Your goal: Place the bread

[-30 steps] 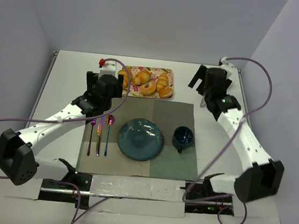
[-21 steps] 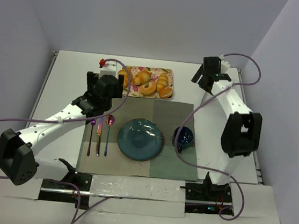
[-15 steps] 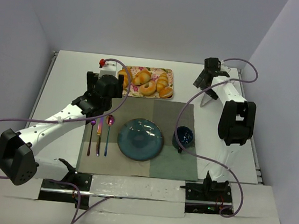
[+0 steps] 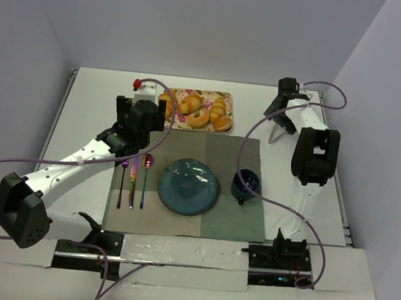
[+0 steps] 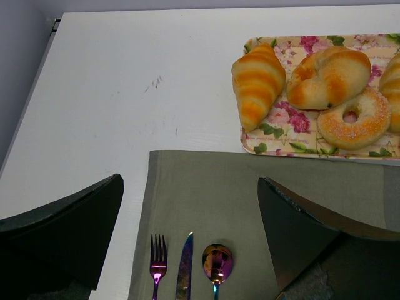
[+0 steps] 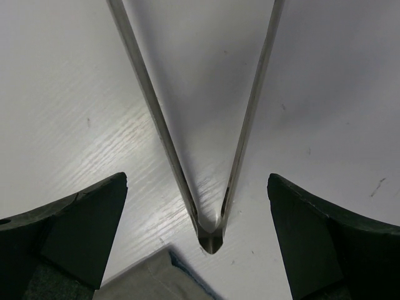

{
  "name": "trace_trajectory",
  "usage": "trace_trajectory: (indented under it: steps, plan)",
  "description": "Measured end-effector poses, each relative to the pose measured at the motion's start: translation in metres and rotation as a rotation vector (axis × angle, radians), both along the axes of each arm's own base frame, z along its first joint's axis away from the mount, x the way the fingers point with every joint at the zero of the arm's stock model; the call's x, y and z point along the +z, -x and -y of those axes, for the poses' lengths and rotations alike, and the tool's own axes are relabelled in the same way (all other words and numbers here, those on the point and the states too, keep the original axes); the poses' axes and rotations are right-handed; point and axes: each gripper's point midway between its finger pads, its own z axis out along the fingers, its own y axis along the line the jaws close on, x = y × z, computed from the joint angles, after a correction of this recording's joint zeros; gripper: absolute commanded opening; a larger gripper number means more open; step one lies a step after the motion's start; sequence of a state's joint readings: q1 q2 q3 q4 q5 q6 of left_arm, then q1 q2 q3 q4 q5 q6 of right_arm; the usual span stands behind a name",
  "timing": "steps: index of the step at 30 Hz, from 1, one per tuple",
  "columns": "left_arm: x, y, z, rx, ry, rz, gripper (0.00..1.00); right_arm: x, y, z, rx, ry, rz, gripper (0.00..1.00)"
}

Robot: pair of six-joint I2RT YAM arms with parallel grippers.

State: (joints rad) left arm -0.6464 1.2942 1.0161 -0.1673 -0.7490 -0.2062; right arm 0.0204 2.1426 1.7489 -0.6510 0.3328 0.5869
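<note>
Right wrist view shows the right end effector [image 6: 195,187] spread wide, empty, over the tongs [image 6: 209,237] on the desk [image 6: 325,94]. Fetching them seems the step in hand; next, squeeze both arms. The bread [image 4: 222,124] waits on the tray [image 4: 229,99]. The left end effector [image 5: 190,187], also apart, hovers nearby. The placemat [image 6: 144,278] corner sits just beside.

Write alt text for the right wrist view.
Shiny metal V-shaped tongs lie on the white table, hinge end nearest the camera, arms spreading away. The open right gripper has two dark fingers flanking them without touching. A grey mat corner shows at the bottom.
</note>
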Motion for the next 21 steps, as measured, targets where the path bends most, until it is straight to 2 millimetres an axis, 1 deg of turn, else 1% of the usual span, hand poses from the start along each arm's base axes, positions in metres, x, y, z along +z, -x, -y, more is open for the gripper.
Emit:
trace_trajectory:
  steps: [4,9,14,18,21]
  plan:
    - [0.000,0.000,0.000,0.000,0.000,0.000,0.99,-0.016,0.002,0.002,-0.003,-0.005,-0.035,1.00]
    - [0.000,0.000,0.000,0.000,0.000,-0.001,0.99,-0.025,0.004,0.011,-0.019,-0.011,-0.053,0.99]
    - [0.000,0.000,0.000,0.000,0.000,-0.001,0.99,-0.034,0.000,0.020,-0.037,-0.029,-0.065,0.99]
    - [0.000,0.000,0.000,0.000,0.000,-0.001,0.99,-0.034,0.001,0.023,-0.038,-0.045,-0.072,0.97]
    - [0.000,0.000,0.000,0.000,0.000,-0.001,0.99,-0.032,-0.006,0.021,-0.029,-0.057,-0.058,0.96]
